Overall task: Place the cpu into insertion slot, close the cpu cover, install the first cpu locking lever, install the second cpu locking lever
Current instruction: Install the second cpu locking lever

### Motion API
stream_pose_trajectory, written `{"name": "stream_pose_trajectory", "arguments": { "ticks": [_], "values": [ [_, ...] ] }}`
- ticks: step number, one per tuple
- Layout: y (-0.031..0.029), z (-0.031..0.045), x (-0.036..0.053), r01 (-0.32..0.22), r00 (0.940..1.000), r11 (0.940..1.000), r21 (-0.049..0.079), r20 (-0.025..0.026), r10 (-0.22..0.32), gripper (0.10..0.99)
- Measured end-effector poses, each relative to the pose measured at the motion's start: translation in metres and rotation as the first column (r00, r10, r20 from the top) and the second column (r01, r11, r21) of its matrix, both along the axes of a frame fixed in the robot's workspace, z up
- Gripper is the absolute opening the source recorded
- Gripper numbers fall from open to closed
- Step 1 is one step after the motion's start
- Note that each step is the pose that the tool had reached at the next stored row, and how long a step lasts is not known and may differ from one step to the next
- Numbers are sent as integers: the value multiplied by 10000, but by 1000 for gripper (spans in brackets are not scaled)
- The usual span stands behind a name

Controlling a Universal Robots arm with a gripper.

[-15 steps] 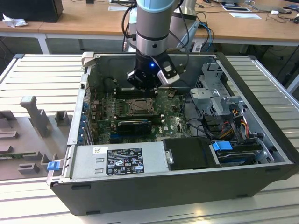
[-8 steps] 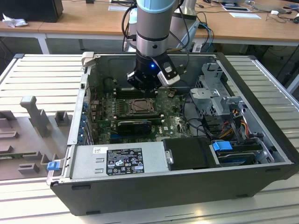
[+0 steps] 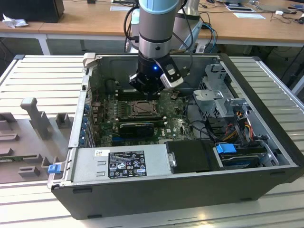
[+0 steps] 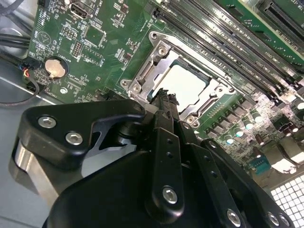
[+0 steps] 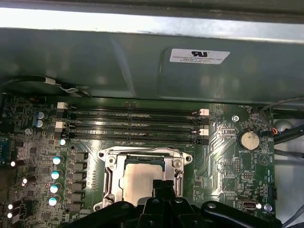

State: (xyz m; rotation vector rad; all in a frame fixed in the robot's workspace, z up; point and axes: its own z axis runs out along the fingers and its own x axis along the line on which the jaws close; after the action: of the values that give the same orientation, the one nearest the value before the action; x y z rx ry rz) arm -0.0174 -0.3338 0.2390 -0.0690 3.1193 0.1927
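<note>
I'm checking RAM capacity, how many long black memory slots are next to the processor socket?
4 long black memory slots lie side by side between the silvery metal socket frame and the grey case wall in the first wrist view; more may be hidden.

Below the matt black plastic claw [image 4: 164,97], the chip [image 4: 185,85] had a dull, smooth metal top, framed by the shiny metal cover [image 4: 147,71].

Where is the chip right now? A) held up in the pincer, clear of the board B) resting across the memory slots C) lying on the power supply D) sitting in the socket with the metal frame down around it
D: in both wrist views the chip sits in the socket, its silver top showing through the window of the metal frame lying around it.
</note>
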Motion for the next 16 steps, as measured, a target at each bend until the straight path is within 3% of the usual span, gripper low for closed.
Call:
{"name": "stream_pose_trajectory", "arguments": {
  "ticks": [6, 16],
  "values": [
    [-3, 100, 0, -2, 10000, 10000, 0, 0, 2, 106],
    [-65, 100, 0, -1, 10000, 10000, -1, -1, 1, 106]
  ]
}}
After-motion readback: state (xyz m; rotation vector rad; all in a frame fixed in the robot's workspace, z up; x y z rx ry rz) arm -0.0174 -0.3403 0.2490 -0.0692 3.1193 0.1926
